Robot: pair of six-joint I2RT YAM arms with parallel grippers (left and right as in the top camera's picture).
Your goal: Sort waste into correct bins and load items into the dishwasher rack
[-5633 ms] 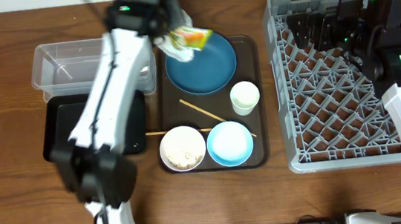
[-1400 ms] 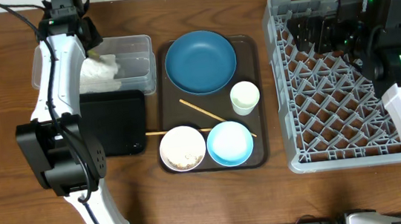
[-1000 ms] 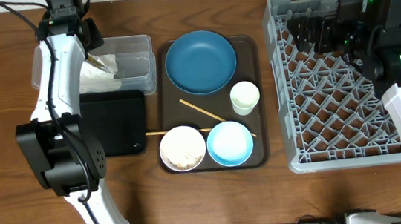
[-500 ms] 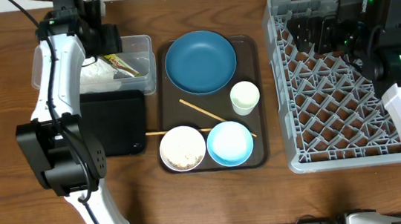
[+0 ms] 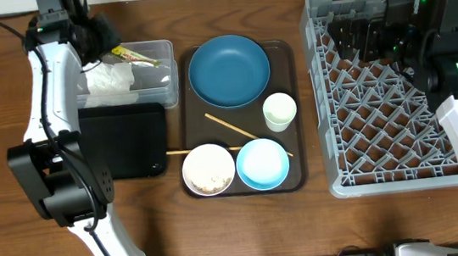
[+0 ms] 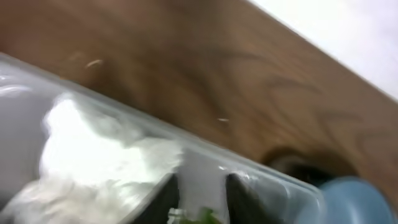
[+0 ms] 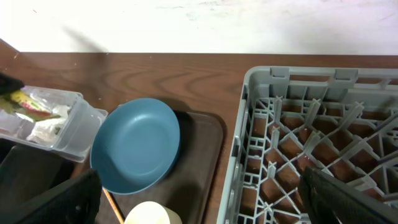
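My left gripper (image 5: 107,40) is closing on the yellow-green snack wrapper (image 5: 138,56) over the far edge of the clear tub (image 5: 160,84). Crumpled white tissue (image 5: 109,77) lies in that tub; it also shows in the left wrist view (image 6: 93,149). The black tray (image 5: 128,143) sits in front of the tub. The dark blue dish (image 5: 229,70), small cup (image 5: 279,111), white bowl with rice (image 5: 209,169), light blue bowl (image 5: 263,164) and chopsticks (image 5: 231,128) lie on the brown serving tray. My right gripper (image 5: 364,37) is open and empty over the grey rack (image 5: 387,175).
The brown serving tray (image 5: 295,176) lies between the bins and the rack. The left arm runs along the left side of the tub and black tray. In the right wrist view the rack's near wall (image 7: 239,143) stands beside the dish (image 7: 134,146).
The tissue went from my left gripper into the clear tub. The left gripper has since shifted back and left, with the wrapper moving toward the tub's far rim. The right arm has not moved.
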